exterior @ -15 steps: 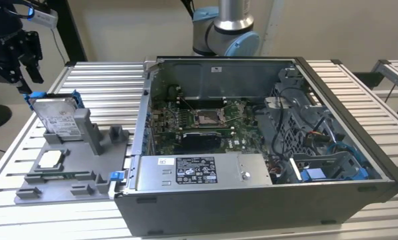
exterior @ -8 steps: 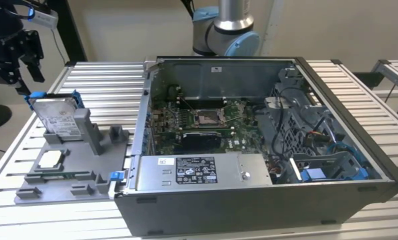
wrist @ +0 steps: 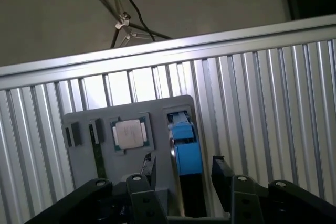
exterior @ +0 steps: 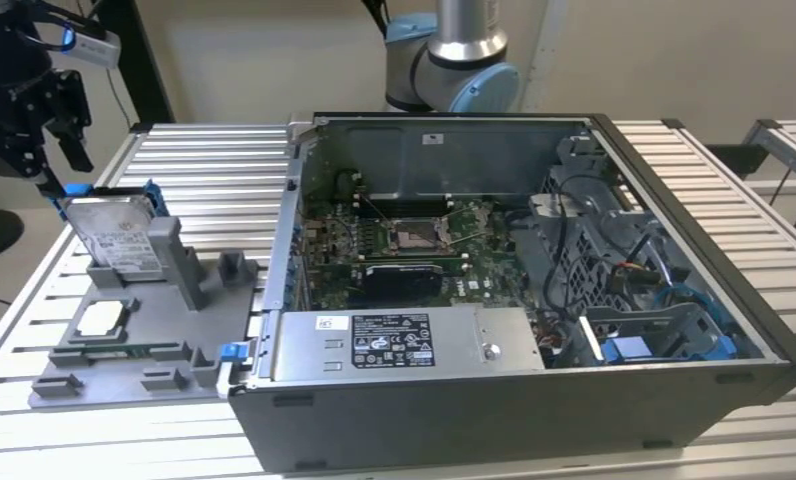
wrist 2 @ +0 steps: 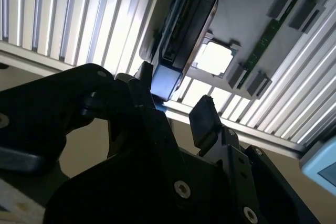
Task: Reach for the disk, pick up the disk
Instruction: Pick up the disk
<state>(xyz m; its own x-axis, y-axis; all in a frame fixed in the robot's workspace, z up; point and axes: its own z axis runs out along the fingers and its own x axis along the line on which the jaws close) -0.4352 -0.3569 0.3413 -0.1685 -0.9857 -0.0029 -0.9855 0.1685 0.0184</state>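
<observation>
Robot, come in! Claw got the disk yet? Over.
Claw open, straddling the blue-framed silver-grey metal disk. Disk standing on edge in grey plastic holder, not gripped. Nothing blocking.

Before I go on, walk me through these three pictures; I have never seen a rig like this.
This is a robot arm with a two-fingered gripper. The exterior view comes from a camera off the arm; both wrist views come from cameras riding near the gripper. On the slatted metal table stand an open computer case and a grey holder. The holder carries a small square chip and the disk, a blue-framed hard drive standing on edge. The gripper holds nothing: its fingers are open, one on each side of the disk's blue end.
</observation>
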